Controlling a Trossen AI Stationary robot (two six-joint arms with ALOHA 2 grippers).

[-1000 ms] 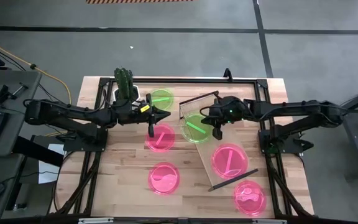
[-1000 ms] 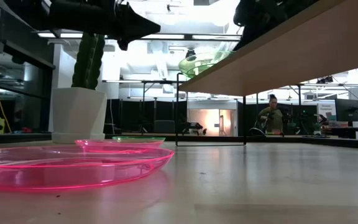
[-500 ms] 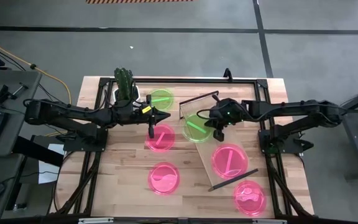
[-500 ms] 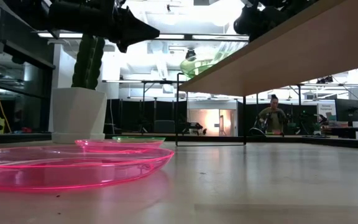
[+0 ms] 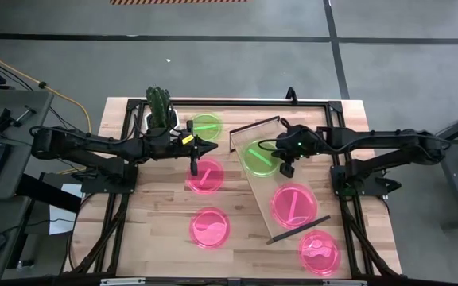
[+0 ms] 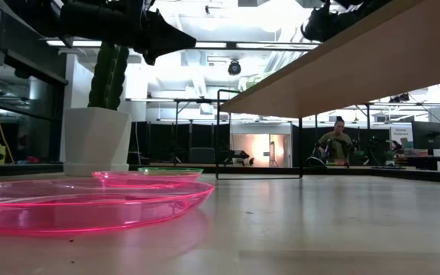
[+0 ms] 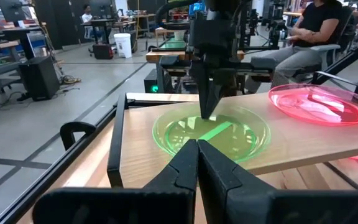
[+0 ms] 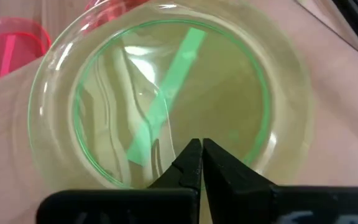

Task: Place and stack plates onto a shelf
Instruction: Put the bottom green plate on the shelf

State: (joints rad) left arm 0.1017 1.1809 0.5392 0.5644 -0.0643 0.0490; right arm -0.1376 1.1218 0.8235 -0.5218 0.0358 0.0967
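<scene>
As seen from above, the green plate (image 5: pixel 259 156) lay on the shelf (image 5: pixel 281 184), right claw (image 5: pixel 286 168) closed empty beside it. Left wrist view: left claw (image 7: pixel 197 144) closed, empty. Next pink plate should land centred.

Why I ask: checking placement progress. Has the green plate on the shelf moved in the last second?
Yes. The green plate slid toward the right arm's side, off the shelf edge and fully onto it.

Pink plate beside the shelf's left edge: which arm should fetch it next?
Left. Its shut end effector hangs right over that pink plate, while the right end effector, also shut, sits across the shelf by the green plate.
</scene>
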